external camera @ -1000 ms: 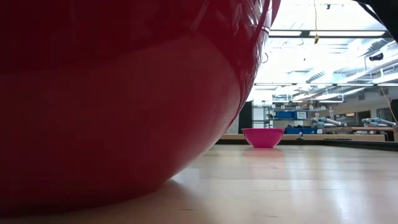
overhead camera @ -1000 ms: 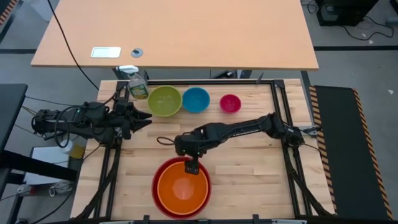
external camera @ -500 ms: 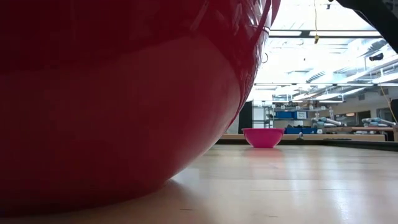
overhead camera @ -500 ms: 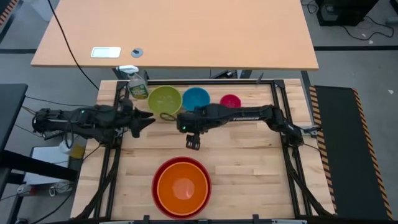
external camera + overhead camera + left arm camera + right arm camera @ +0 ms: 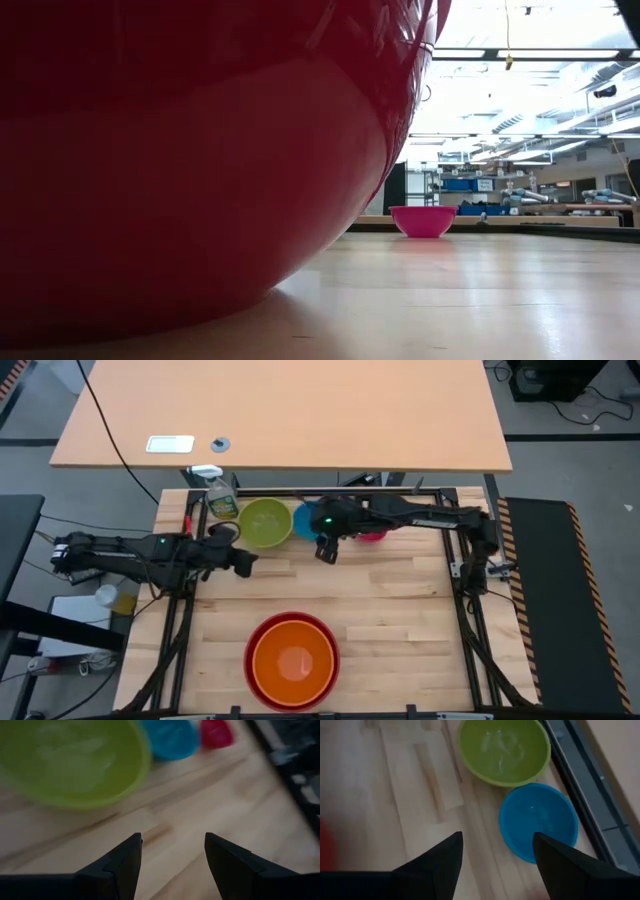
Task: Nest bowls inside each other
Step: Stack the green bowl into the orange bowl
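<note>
The orange bowl (image 5: 292,662) sits nested in the red bowl (image 5: 256,643) near the table's front edge. The red bowl (image 5: 200,150) fills the left and middle of the low view. Along the far edge stand the lime green bowl (image 5: 264,522), the blue bowl (image 5: 304,518) and the pink bowl (image 5: 423,221). My right arm covers part of the blue bowl and most of the pink one. My right gripper (image 5: 325,549) hangs open above the table just in front of the blue bowl (image 5: 538,822). My left gripper (image 5: 243,562) is open, tipped down, near the green bowl (image 5: 70,760).
A green spray bottle (image 5: 220,498) stands at the far left corner beside the green bowl. A dark frame rail (image 5: 440,495) runs along the table's far edge. Bare wood (image 5: 400,600) lies between the bowl row and the red bowl.
My right gripper has left the orange bowl's far rim, risen and swung toward the far edge, ending in front of the blue bowl. The orange bowl stays in the red one. My left gripper has tipped downward and reached slightly farther toward the table's middle.
</note>
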### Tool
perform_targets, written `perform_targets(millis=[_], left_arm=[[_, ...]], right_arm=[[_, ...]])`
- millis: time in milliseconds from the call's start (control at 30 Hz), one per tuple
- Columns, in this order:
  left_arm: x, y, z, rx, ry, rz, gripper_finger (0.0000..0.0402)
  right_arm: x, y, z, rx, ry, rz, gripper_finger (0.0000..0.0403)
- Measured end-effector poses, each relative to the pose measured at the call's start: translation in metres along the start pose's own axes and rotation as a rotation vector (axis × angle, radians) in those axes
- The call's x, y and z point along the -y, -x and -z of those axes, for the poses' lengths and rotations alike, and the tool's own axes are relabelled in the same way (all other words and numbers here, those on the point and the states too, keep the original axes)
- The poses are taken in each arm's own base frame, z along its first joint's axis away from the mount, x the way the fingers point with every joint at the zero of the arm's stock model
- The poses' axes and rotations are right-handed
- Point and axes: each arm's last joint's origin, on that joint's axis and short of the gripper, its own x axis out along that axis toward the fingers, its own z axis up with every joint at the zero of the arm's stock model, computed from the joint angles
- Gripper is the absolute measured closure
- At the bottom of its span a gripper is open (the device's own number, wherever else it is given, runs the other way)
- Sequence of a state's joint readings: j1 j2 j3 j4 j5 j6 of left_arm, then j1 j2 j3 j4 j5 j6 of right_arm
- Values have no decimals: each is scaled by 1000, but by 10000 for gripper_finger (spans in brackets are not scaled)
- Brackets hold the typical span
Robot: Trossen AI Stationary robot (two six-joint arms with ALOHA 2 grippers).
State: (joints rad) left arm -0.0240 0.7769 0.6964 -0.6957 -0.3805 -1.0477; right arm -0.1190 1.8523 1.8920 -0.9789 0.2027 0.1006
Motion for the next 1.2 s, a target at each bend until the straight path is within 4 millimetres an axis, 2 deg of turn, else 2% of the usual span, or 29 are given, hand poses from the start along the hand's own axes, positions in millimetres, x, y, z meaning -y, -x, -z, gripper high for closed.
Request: perform_targets(millis=[133, 200, 333, 500, 667, 933, 1067, 1200], left_arm=[[-13, 6, 3, -33, 76, -85, 182], [-16, 8, 2, -36, 57, -93, 182], [-16, 7, 2, -66, -105, -77, 182], [-13, -3, 5, -165, -370, -58, 182], [1, -19, -1, -274, -551, -127, 182], [13, -68, -5, -446, -1078, -373, 183], [15, -86, -7, -479, -1205, -452, 183], [15, -97, -10, -484, -1271, -432, 183]], right_arm=[[11, 3, 20, 66, -55, -62, 157], [12, 1, 31, 83, -69, -85, 157], [14, -6, 46, 103, -110, -112, 157], [13, -12, 54, 101, -135, -146, 157], [6, -11, 54, 103, -83, -150, 157], [2, -10, 56, 98, -55, -155, 157], [-2, -9, 56, 94, -63, -168, 157], [-6, -8, 56, 96, -56, -172, 157]])
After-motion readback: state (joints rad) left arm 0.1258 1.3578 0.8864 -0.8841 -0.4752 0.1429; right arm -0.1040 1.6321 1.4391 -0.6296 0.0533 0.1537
